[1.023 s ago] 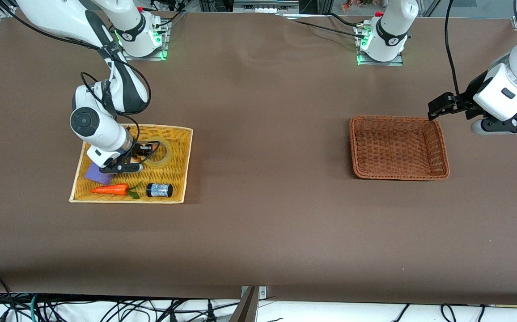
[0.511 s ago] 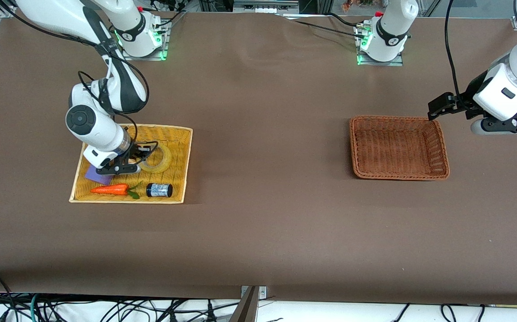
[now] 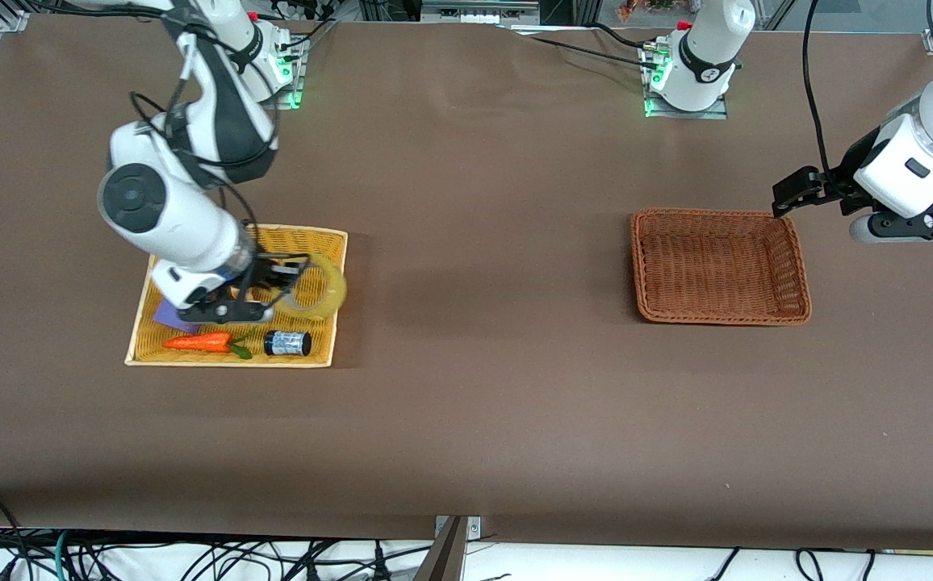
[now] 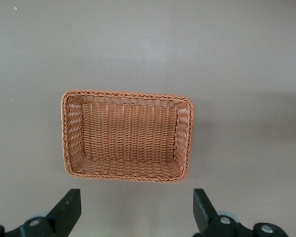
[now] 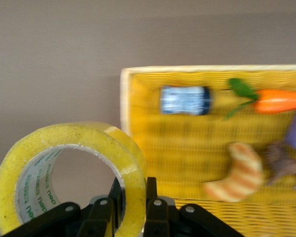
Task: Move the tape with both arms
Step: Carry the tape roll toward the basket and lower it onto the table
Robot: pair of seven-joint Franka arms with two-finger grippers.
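Although the job is only in its first stretch, we already have the tape (image 3: 317, 289) off the floor of the yellow basket (image 3: 334, 244): our right gripper (image 3: 279, 284) is clamped on the wall of the roll, one finger inside the hole and one outside, and holds it up over the basket's edge toward the middle of the table. In the right wrist view the roll (image 5: 64, 170) is held flat, its wall between the fingers, with the basket's contents below: a carrot (image 3: 200, 342), a small black can (image 3: 287, 343), a striped bread (image 5: 239, 173) and a purple piece (image 3: 169, 316).

Our left gripper (image 3: 785, 196) waits with its jaws spread wide and nothing in them, hanging over the table just beside the brown basket (image 3: 797, 260), at the left arm's end. That basket has nothing in it, as the left wrist view shows (image 4: 69, 128).

By our judgement the pickup is done and everything else is left. The roll must be carried toward the middle, passed to the left gripper, and then, most likely, set down in the brown basket. The two grippers are well apart, so the handover has not begun.
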